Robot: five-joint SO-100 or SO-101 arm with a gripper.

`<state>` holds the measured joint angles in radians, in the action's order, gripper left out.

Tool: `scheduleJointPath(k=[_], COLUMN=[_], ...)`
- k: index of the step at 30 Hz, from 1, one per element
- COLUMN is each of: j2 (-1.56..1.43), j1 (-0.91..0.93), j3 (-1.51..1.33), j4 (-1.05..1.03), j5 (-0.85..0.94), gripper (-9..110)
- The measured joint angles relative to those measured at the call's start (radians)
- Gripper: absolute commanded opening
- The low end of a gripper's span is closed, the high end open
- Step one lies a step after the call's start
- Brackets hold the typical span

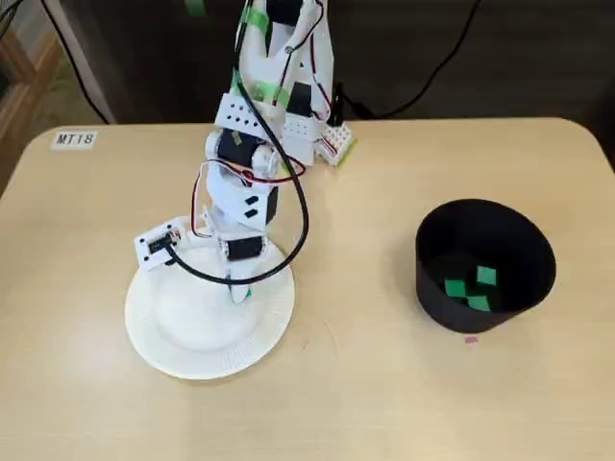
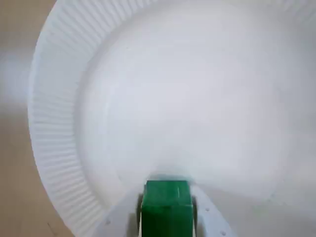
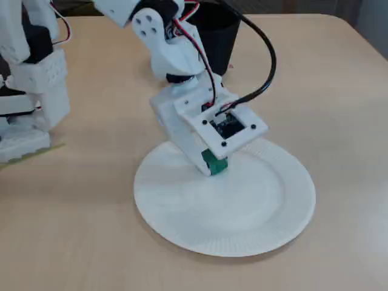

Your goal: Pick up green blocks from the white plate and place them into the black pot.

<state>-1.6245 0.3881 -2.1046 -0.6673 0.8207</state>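
Observation:
A white paper plate (image 1: 173, 336) (image 2: 59, 123) (image 3: 267, 224) lies on the tan table. My gripper (image 1: 240, 291) (image 2: 167, 210) (image 3: 213, 165) hovers over the plate as a fixed view shows it, shut on a green block (image 2: 167, 202) (image 3: 214, 162) (image 1: 246, 293). The block sits between the white fingers at the bottom of the wrist view, just above the plate. The rest of the plate shows no blocks. The black pot (image 1: 500, 288) (image 3: 213, 27) stands to the right in a fixed view, with several green blocks (image 1: 469, 288) inside.
The arm's white base (image 1: 307, 134) (image 3: 30, 103) stands at the table's back edge. A black cable (image 1: 288, 240) loops from the arm over the plate's rim. A small label (image 1: 75, 139) lies at the back left corner.

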Motion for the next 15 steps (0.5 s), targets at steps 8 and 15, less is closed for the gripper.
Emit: scheduleJointPath(k=[8, 15], j2=[-0.308, -0.591], j1=[-0.135, -0.373], j3=[-0.072, -0.095], j4=[0.114, 0.327], j5=[-0.190, -0.416], gripper=[-2, -2])
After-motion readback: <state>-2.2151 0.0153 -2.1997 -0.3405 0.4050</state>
